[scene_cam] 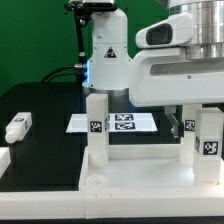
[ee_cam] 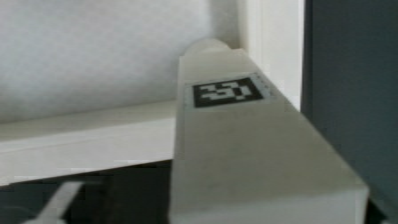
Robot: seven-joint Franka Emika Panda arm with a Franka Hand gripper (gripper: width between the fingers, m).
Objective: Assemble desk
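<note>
The white desk top (scene_cam: 130, 172) lies in the foreground with its rim up. One white tagged leg (scene_cam: 97, 125) stands upright in its left corner socket. Two more legs stand at the exterior view's right, one nearer (scene_cam: 209, 140) and one behind it (scene_cam: 186, 128). My gripper (scene_cam: 186, 115) hangs from its big white housing over the front right leg, with its dark fingers on either side of it. In the wrist view that leg (ee_cam: 240, 150) fills the middle, tag toward the desk top's rim (ee_cam: 89, 135). A fourth leg (scene_cam: 17, 127) lies loose on the black table at the left.
The marker board (scene_cam: 125, 122) lies flat behind the desk top, in front of the robot base (scene_cam: 105, 60). A white block edge (scene_cam: 3, 158) shows at the far left. A green wall stands behind.
</note>
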